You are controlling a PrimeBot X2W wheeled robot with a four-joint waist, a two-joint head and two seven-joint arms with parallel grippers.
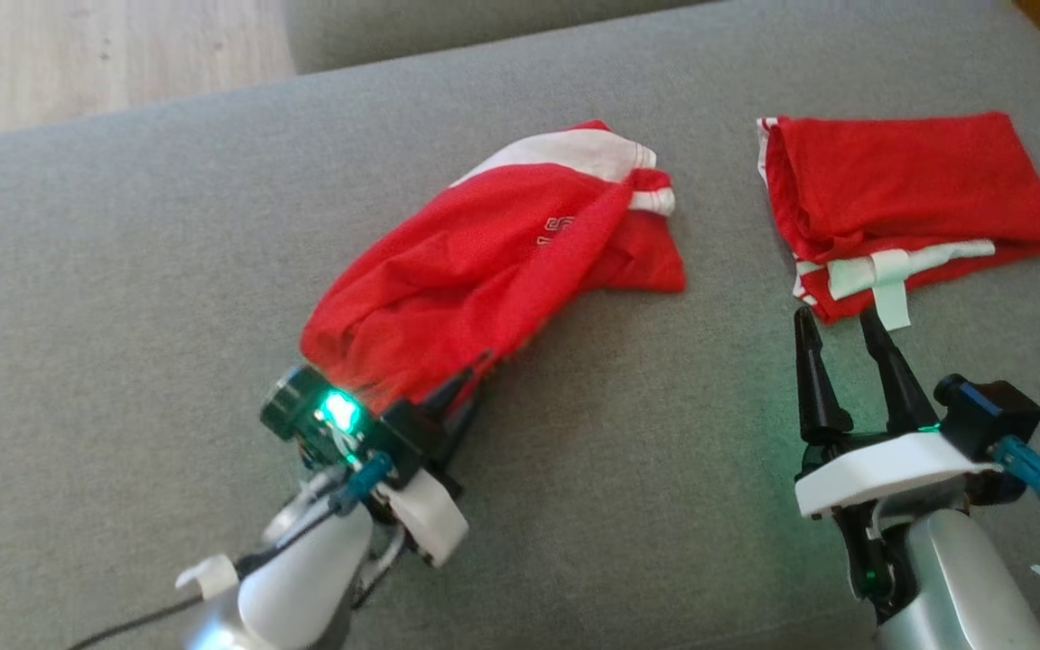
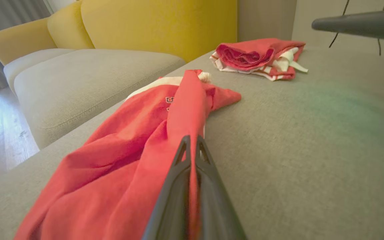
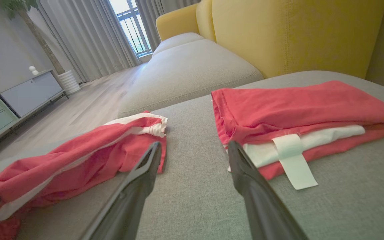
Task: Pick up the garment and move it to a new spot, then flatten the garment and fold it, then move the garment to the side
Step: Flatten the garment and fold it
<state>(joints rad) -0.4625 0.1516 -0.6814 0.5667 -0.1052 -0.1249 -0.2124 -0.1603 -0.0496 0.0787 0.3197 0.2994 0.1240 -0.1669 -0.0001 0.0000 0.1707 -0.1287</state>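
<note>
Dark tapering fingers of the left gripper are pressed together on a ridge of the garment, a soft red jersey with white trim and small lettering. It lies crumpled in a long heap on the grey woven sofa cushion, one end bunched at the jaws, the rest trailing away from them. The right gripper has its fingers spread and holds nothing, its tips just beside a second red-and-white garment, folded flat, well apart from the first. Smooth yellow backrests stand behind.
</note>
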